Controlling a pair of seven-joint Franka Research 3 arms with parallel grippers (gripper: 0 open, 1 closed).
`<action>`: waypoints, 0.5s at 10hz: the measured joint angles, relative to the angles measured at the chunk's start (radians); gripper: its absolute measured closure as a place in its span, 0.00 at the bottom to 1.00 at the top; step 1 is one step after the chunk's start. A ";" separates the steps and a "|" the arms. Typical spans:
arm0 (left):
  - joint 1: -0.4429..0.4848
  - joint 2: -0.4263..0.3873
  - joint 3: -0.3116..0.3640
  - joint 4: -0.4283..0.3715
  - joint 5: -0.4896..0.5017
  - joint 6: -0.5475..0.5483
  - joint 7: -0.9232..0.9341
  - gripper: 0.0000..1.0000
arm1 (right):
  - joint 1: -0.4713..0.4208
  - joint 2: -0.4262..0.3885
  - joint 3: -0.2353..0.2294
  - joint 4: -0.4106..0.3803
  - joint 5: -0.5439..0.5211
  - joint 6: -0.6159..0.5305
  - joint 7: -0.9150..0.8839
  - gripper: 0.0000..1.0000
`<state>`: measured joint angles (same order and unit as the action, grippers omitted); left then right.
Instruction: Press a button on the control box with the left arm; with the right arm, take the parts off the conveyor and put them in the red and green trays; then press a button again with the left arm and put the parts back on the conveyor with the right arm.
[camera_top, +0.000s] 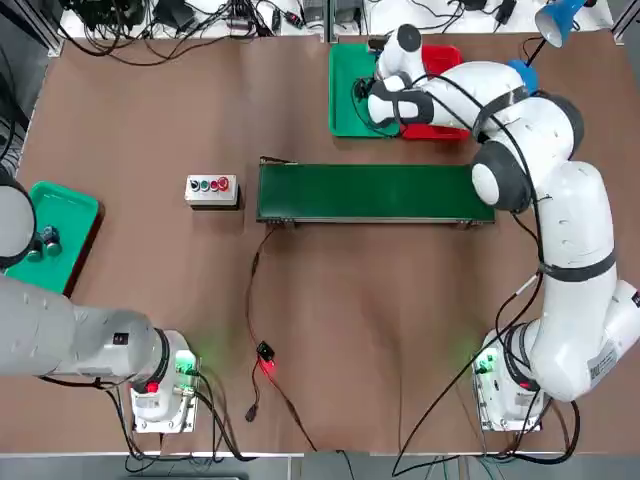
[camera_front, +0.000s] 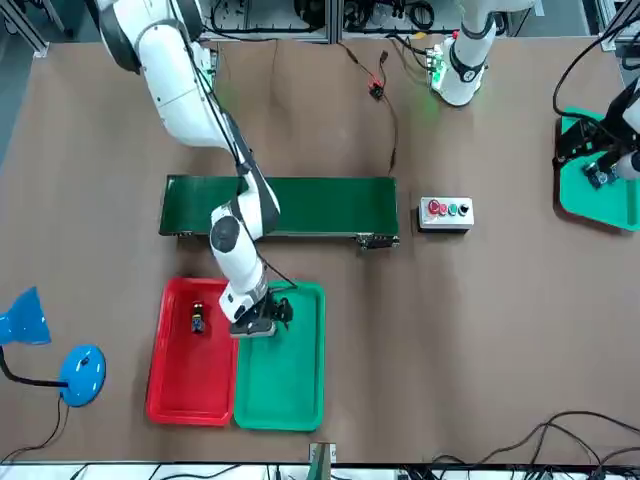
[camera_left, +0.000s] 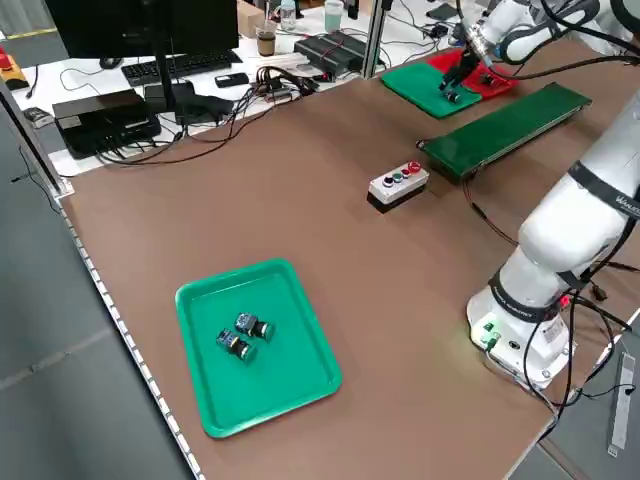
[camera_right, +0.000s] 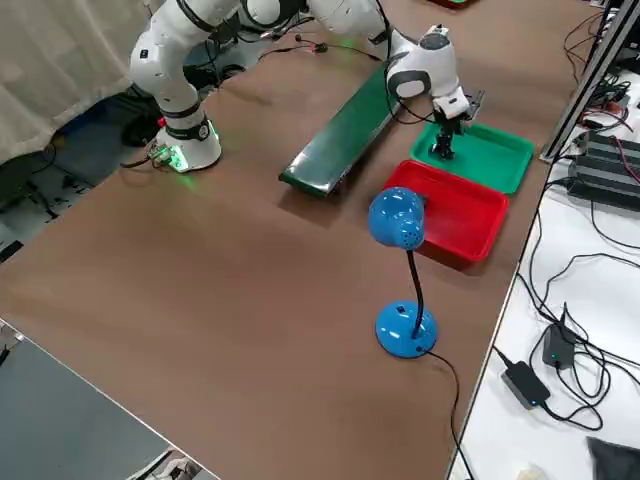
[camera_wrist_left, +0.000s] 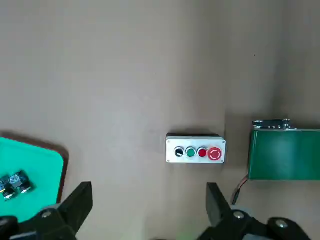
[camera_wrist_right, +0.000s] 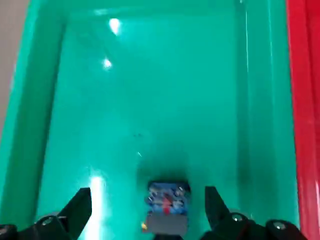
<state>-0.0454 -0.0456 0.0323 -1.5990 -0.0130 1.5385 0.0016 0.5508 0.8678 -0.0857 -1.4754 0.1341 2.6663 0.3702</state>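
Trouble, from where I'm standing, would likeliest start at the right claw (camera_wrist_right: 149, 191), low over the shallow green plastic tray (camera_front: 304, 390). The small blue-and-grey part (camera_wrist_right: 168, 207) in that tray sits off-centre between its fingers, so a sideways swing or a lopsided close could knock it over or shove it along. The raised rims where that tray meets the bright red plastic one (camera_front: 163, 378) could catch a fingertip too, if the arm crosses without lifting. The other little dark part (camera_front: 197, 318) lies in the red tray.

Over at the left, the buttons on the small white control box (camera_wrist_left: 196, 150) are packed close. Going down with its jaws spread, the left claw (camera_wrist_left: 150, 188) might hit the wrong one, or slide the box on the brown desk (camera_top: 330, 330) if it isn't fixed. That claw is wide open and empty, by the teal tray (camera_left: 225, 400). The right one is wide open too, gripping nothing; whether it brushes the part, I can't tell.
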 joint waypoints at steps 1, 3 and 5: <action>0.000 0.000 0.000 0.000 0.000 0.000 0.000 0.00 | -0.001 0.000 -0.003 0.001 0.000 -0.024 -0.013 0.00; 0.000 0.000 0.000 0.000 0.000 0.000 0.000 0.00 | -0.001 0.000 -0.004 0.001 0.000 -0.035 -0.023 0.00; 0.000 0.001 0.000 0.000 0.000 0.000 0.000 0.00 | 0.002 0.000 -0.003 0.001 0.000 -0.053 -0.026 0.04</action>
<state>-0.0455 -0.0451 0.0323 -1.5990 -0.0130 1.5384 0.0015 0.5525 0.8677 -0.0888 -1.4745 0.1341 2.6132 0.3443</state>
